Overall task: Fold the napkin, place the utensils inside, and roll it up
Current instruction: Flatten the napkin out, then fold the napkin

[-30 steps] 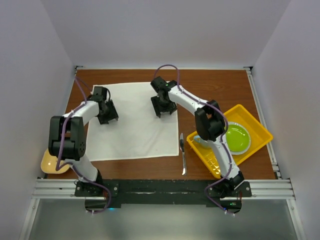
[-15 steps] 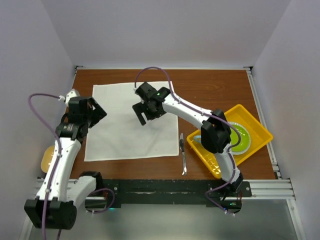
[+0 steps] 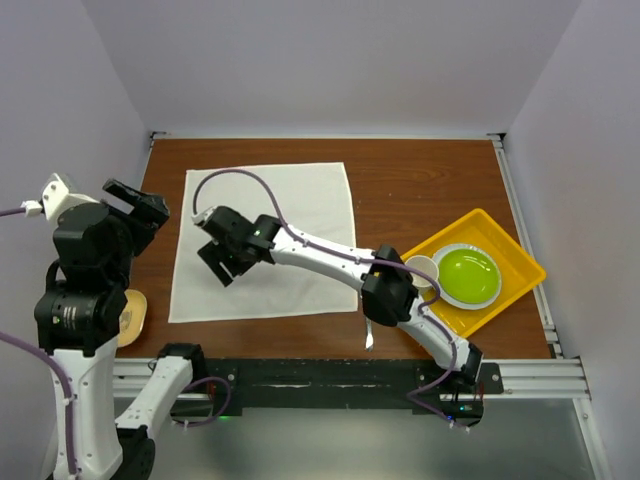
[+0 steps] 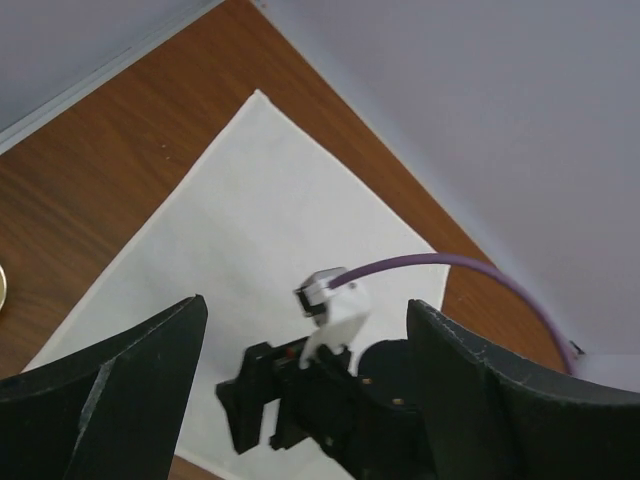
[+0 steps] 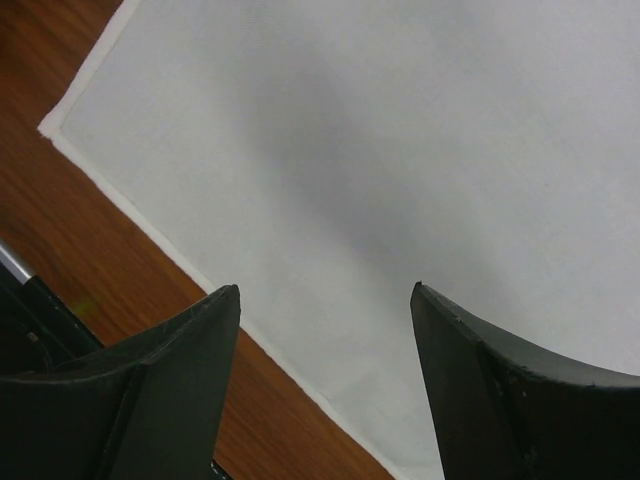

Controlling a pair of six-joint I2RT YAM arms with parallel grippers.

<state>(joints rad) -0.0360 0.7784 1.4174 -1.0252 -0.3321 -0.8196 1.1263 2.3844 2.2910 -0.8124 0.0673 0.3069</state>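
Note:
The white napkin [image 3: 300, 210] lies flat and spread on the brown table. My right gripper [image 3: 213, 268] hovers low over its near-left part, open with nothing between the fingers. In the right wrist view the right gripper [image 5: 325, 290] straddles the napkin [image 5: 400, 150] near its left edge. My left gripper [image 3: 140, 205] is raised high beside the napkin's left edge, open and empty. The left wrist view looks down past the left gripper [image 4: 303, 308] onto the napkin [image 4: 250, 200] and the back of my right gripper [image 4: 300, 395]. Only the knife's near tip [image 3: 368, 340] shows below my right arm.
A yellow tray [image 3: 520, 262] at the right holds a green plate [image 3: 470, 275] and a white cup [image 3: 422, 268]. A tan dish [image 3: 133, 312] sits at the table's left edge. My right arm [image 3: 320, 258] stretches diagonally over the napkin's near half.
My left arm has lifted up and back, leftward off the napkin. My right gripper has swept from the napkin's far right across to its near left. Both grippers now stand open.

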